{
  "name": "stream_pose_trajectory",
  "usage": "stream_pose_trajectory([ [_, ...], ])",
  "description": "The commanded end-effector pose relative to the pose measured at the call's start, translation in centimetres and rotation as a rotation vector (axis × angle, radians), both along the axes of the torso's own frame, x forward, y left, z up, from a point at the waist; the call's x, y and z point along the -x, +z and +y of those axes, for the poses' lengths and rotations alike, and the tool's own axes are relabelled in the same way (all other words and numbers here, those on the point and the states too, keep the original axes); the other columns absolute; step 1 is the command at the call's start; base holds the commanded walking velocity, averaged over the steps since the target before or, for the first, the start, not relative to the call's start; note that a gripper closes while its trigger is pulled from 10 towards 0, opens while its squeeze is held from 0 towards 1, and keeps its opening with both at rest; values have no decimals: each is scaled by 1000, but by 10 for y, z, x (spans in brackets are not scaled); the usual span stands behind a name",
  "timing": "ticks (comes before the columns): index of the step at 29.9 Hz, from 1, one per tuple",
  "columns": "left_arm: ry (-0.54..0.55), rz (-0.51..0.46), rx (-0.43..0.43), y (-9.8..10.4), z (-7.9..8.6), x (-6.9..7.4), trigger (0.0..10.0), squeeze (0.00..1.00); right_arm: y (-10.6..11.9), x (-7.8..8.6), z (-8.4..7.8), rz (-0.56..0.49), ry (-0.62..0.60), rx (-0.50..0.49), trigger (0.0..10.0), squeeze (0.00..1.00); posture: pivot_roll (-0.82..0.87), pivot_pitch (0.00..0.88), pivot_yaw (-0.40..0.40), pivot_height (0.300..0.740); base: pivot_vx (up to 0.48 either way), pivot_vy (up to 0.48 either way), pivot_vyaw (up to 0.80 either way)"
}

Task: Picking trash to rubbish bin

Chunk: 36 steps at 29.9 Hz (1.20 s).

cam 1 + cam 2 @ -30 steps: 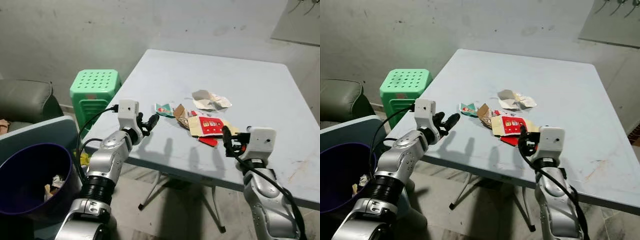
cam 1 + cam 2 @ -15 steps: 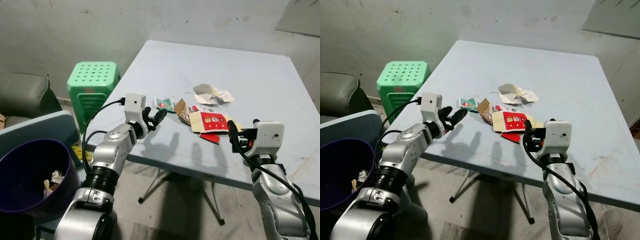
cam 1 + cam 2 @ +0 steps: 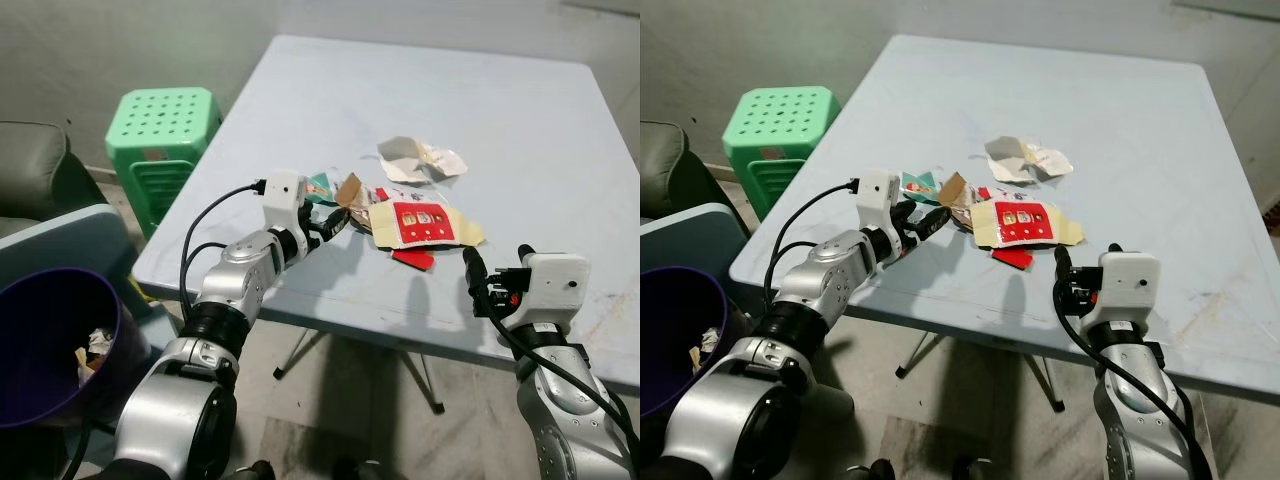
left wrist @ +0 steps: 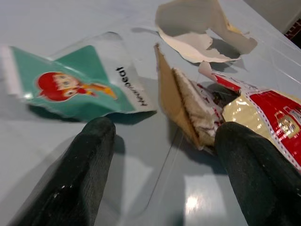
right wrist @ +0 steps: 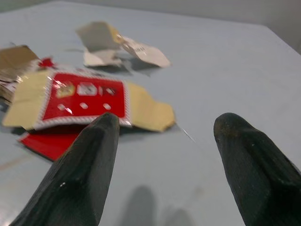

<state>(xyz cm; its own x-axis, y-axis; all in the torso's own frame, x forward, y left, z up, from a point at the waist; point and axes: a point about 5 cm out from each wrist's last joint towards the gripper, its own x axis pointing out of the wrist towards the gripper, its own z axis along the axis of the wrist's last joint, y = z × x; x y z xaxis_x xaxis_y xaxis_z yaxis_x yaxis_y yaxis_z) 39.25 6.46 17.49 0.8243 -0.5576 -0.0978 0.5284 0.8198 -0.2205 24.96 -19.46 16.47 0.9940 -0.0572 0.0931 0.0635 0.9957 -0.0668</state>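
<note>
Pale blue table (image 3: 520, 130) carries scattered trash; purple rubbish bin (image 3: 40, 350) sits well apart, on the robot's left. Red-and-cream carton (image 3: 420, 222) lies mid-table, teal wrapper (image 4: 75, 87) beside a torn brown scrap (image 4: 181, 106). Left gripper (image 3: 330, 226) released, fingers straddling scrap; advance low, then pinch. Right gripper (image 3: 470, 280) released, empty.

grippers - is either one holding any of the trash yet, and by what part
Nothing is held. The left gripper is open just short of the green wrapper and brown paper scrap; the right gripper is open, facing the red carton.
</note>
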Motion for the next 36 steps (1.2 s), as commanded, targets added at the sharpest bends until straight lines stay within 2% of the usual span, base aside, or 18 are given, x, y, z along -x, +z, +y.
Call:
stream_pose_trajectory([
  [1,-14,-7,9,3,-2,-2,10000,0,3,6,-3,-2,-18,-9,10000,0,-332,285,7,740,0,0,0],
  [11,5,-24,28,17,-12,-9,10000,0,9,16,-4,8,-34,-22,10000,0,-351,308,-5,740,0,0,0],
  [14,3,-75,84,34,-12,-12,10000,0,11,17,2,-12,27,-20,10000,0,-340,308,-8,740,0,0,0],
  [17,8,-67,120,37,-11,-13,10000,0,11,15,4,-4,24,-25,10000,0,-335,306,-13,740,0,0,0],
  [24,8,-47,133,32,-14,-12,10000,0,14,13,5,-2,34,-15,10000,0,-344,308,-19,740,0,0,0],
  [25,1,-43,153,32,-16,-11,3608,0,14,15,4,3,36,-8,10000,0,-347,309,-20,740,0,0,0],
  [26,-2,-43,160,32,-17,-11,3608,0,14,15,4,5,35,-5,10000,0,-347,309,-20,740,0,0,0],
  [27,-5,-46,164,32,-18,-11,0,0,14,16,4,7,35,-3,10000,0,-347,309,-20,740,0,0,0],
  [36,-27,-57,185,37,-26,-10,0,0,15,18,4,14,62,3,10000,0,-346,309,-22,740,0,0,0],
])
